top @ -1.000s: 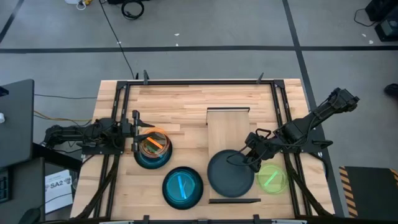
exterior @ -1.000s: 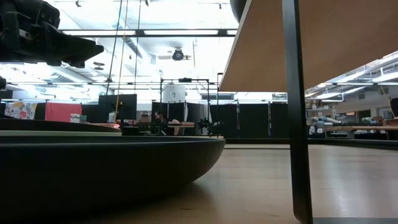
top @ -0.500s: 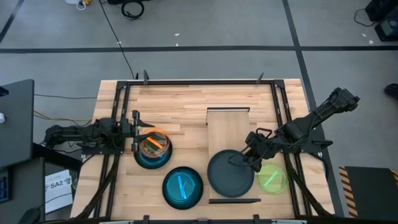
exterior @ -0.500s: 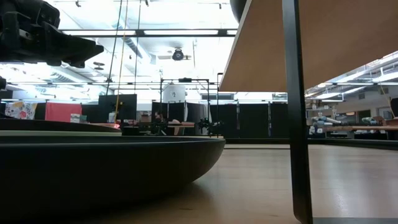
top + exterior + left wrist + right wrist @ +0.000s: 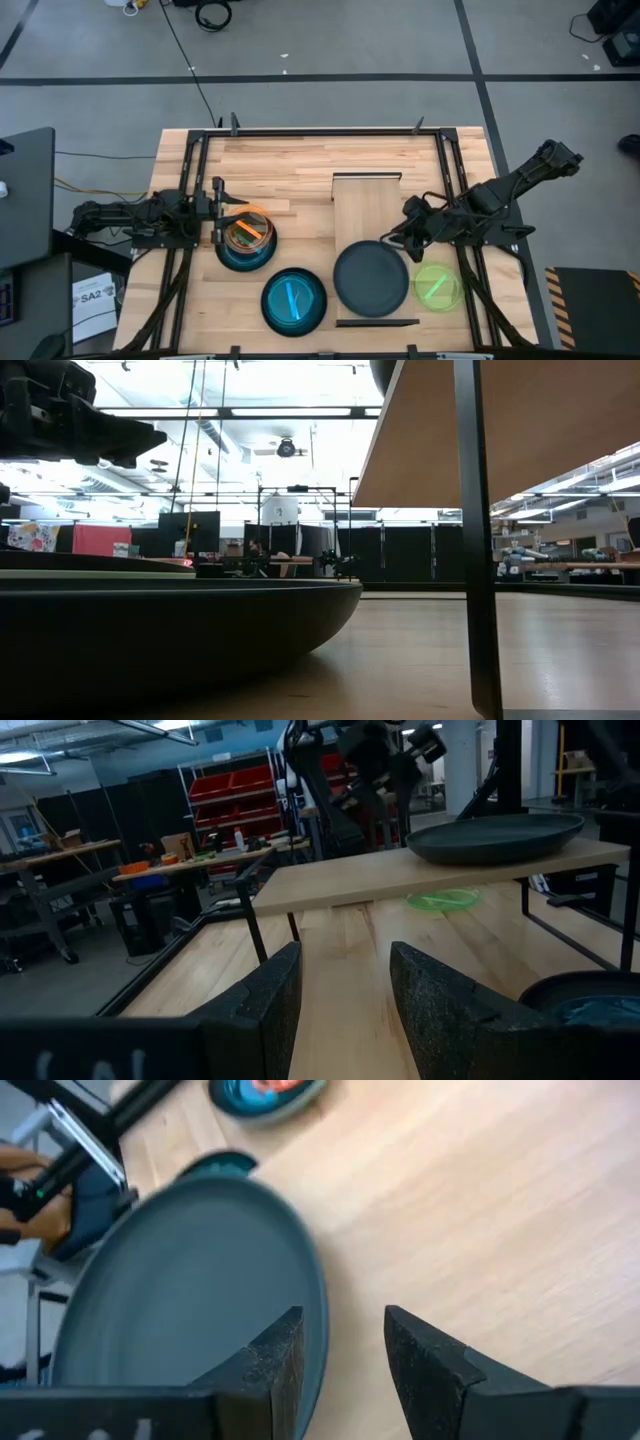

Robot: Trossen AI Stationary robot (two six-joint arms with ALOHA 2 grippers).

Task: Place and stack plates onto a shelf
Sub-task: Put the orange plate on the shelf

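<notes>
Right, looks like the let-go stage for the black plate [image 5: 370,281]: already sitting flat on the near end of the shelf [image 5: 366,205], nothing on top of it. Hovering just beside its rim, on the side toward the right arm: right gripper [image 5: 393,240], jaws spread, pinching nothing, rim visible past the fingers [image 5: 275,1355] in the wrist view.

To do this well, probably: lift up and out first, no sideways drag across the rim. Raised plank on thin legs, so a nudge could skate the plate toward the edge. Keep jaws wide till fully clear. Then likely over to the lime-green plate [image 5: 437,285], on the tabletop just beside the shelf, right side. Approach low at its rim, w/ care not to clip the shelf leg.

Parked over at the left: left gripper [image 5: 217,212], jaws apart, empty, just beside the orange plate [image 5: 247,230], itself nested in a teal-blue plate [image 5: 243,258]. Also waiting near the front edge, btwn that stack and the shelf: another teal-blue plate [image 5: 294,300].

As for the black plate: round, matte, dark charcoal, shallow w/ a gently raised rim, largest thing out there, approx. as wide as the plank. Far half of the shelf bare, so room for more.
</notes>
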